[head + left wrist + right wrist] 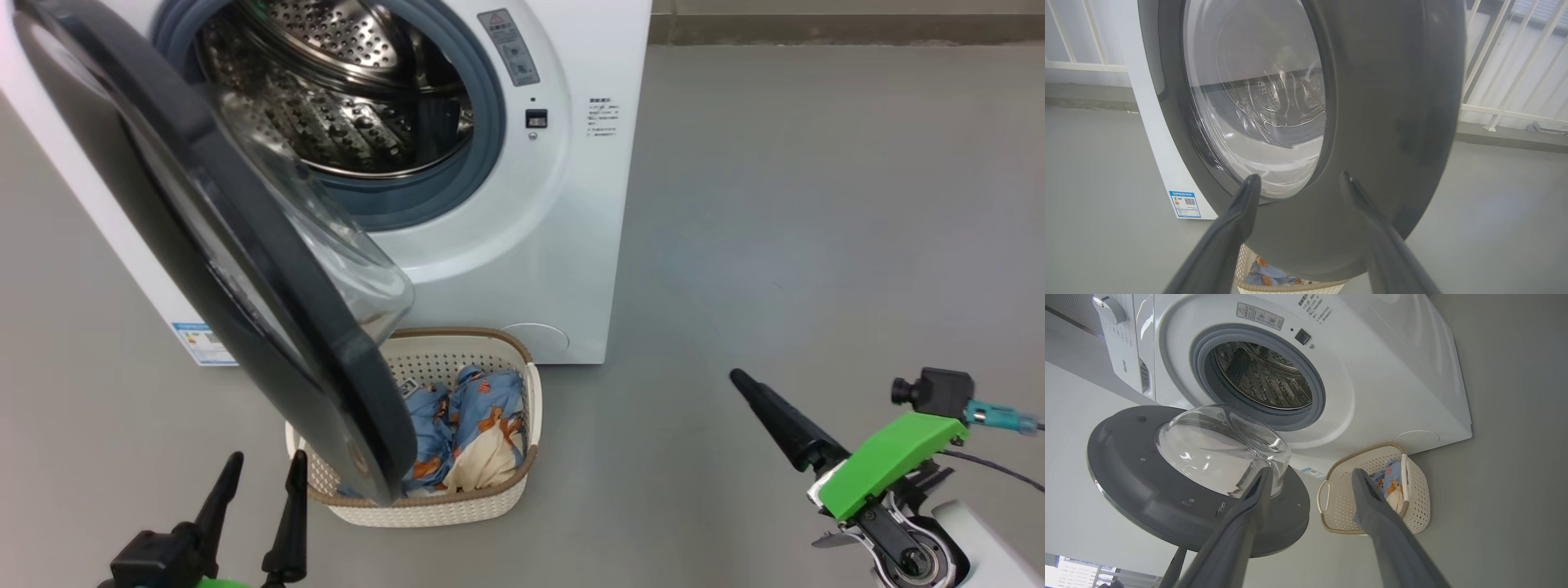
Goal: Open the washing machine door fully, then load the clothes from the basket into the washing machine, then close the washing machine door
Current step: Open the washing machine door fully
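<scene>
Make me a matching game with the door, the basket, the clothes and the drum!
Things:
1. door
2. basket
3. clothes
4. drum

What they look like:
A. shiny steel, full of small holes
B. blue with orange figures
C. black rim, swung open
D. cream with a brown rim

Pairs: 1-C, 2-D, 3-B, 4-A

A laundry corner — white washing machine [571,245], perforated basket [457,510], bare grey floor [816,204].
</scene>
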Controlling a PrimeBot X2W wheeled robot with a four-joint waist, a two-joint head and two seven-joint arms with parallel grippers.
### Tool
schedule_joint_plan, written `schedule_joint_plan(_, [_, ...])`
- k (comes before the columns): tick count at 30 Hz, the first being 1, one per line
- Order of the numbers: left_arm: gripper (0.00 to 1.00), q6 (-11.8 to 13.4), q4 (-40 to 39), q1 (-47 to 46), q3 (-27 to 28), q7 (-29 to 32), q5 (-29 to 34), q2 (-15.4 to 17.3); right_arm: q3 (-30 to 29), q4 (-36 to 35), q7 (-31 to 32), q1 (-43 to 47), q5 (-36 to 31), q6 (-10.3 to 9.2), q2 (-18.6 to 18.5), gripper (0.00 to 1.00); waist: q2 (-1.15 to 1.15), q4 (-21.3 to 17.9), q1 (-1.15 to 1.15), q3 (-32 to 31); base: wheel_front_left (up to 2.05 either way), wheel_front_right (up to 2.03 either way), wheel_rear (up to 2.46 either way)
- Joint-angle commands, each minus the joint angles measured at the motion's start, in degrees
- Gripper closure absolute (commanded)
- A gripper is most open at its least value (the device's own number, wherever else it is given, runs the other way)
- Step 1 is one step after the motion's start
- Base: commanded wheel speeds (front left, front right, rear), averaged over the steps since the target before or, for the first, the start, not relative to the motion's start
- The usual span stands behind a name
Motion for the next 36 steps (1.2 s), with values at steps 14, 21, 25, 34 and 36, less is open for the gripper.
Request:
schedule_joint_plan(14, [0.0, -0.1, -1.5, -0.5, 3.0, -0.4, 0.0, 1.1, 10.3, 7.3, -21.1, 0.1, -10.7, 0.09, -6.8, 0.0, 0.0, -1.4, 0.0, -0.1, 0.0, 0.0, 0.0])
schedule_joint_plan(21, [0.0, -0.1, -1.4, -0.5, 3.3, -0.4, 0.6, 1.1, 4.5, 9.7, -21.6, 1.2, -19.6, 0.09, -5.2, 0.0, 0.0, -1.1, 0.0, -0.1, 0.0, 0.0, 0.0])
schedule_joint_plan(25, [0.0, -0.1, -1.4, -0.4, 3.3, -0.4, 0.8, 1.2, -0.3, 9.1, -21.6, 2.7, -26.0, 0.09, -3.5, 0.0, 0.0, -1.0, 0.0, -0.1, 0.0, 0.0, 0.0])
schedule_joint_plan(34, [0.0, -0.1, -1.5, -0.4, 3.3, -0.4, 0.9, 1.3, -7.5, 6.0, -21.7, 6.0, -37.1, 0.09, -0.3, 0.0, 0.0, -0.9, 0.0, -0.2, 0.0, 0.0, 0.0])
schedule_joint_plan(36, [0.0, -0.1, -1.5, -0.4, 3.3, -0.4, 0.8, 1.3, -8.0, 5.8, -21.7, 6.7, -38.7, 0.09, 0.0, 0.0, 0.0, -0.8, 0.0, -0.2, 0.0, 0.0, 0.0])
